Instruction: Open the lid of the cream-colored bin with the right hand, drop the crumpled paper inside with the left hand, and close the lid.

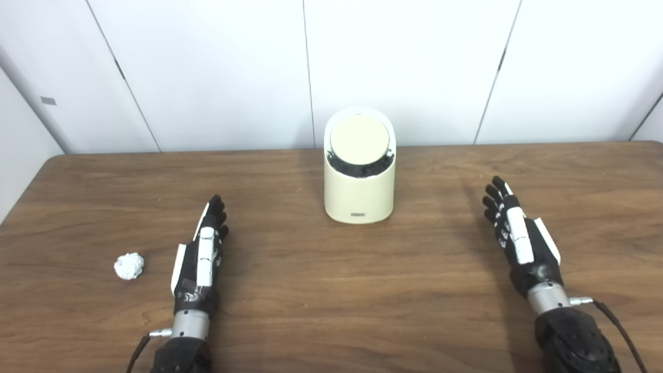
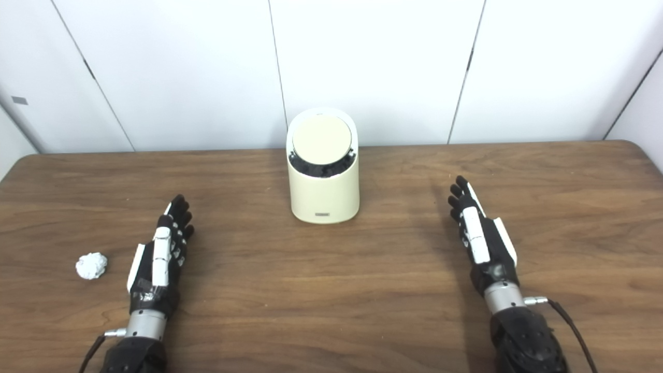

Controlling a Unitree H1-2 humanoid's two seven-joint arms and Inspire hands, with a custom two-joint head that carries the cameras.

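A cream-colored bin (image 1: 359,194) stands upright on the wooden table (image 1: 331,290), at the middle toward the back. Its round lid (image 1: 359,137) sits tilted in the top, with a dark gap below its front edge. A small crumpled ball of white paper (image 1: 129,266) lies on the table at the front left. My left hand (image 1: 201,256) hovers above the table just right of the paper, open, fingers stretched forward, holding nothing. My right hand (image 1: 519,235) hovers open at the front right, well to the right of the bin, also holding nothing.
White wall panels (image 1: 207,72) rise directly behind the table's back edge. The table's left edge runs well to the left of the paper. A cable (image 1: 619,326) trails from my right wrist toward the bottom right.
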